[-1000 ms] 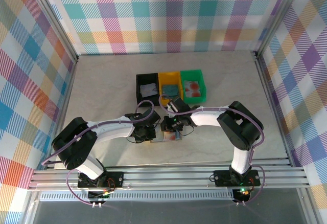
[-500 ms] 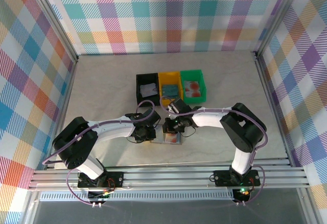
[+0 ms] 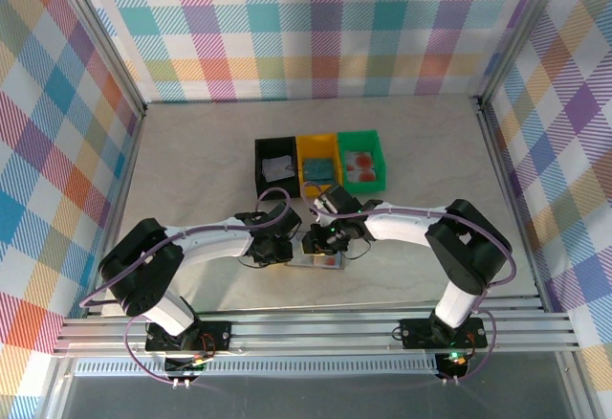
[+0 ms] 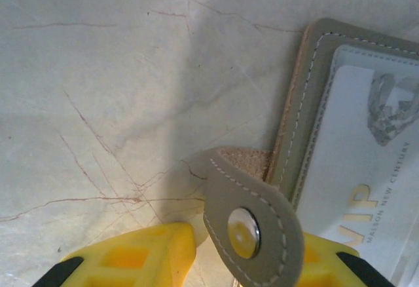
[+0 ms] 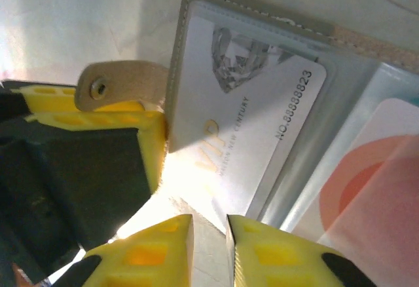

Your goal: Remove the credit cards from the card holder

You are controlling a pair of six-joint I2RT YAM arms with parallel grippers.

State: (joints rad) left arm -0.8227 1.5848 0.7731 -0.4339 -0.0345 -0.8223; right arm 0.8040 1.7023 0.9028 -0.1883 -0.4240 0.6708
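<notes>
1. Card holder (image 3: pixel 321 258): lies open on the counter (image 3: pixel 191 170), mid-width, towards its near edge; a whitish credit card (image 5: pixel 245 123) sits in its pocket.
2. Left hand (image 4: pixel 245 261): released, fingers parted around the snap tab (image 4: pixel 252 225).
3. Right hand (image 5: pixel 209 238): released, narrowly parted, empty.

All the legible print is on a whitish-grey rectangular plastic card (image 5: pixel 242 103). The card sits under the clear pocket in the left panel of the flat grey stitched card holder (image 5: pixel 181 38), which lies on the pale marbled counter (image 4: pixel 98 71).

In the right wrist view, large gold letters on the card read "VIP". A smaller grey line beside them reads "MAISON NEW CENTURY". Along the opposite long edge, dark print reads "NO." followed by a row of 8s ending in 23. A diamond emblem is printed at one end.

The left wrist view gives "VIP" again in gold and "MAISON NEW CENTURY" in grey.
</notes>
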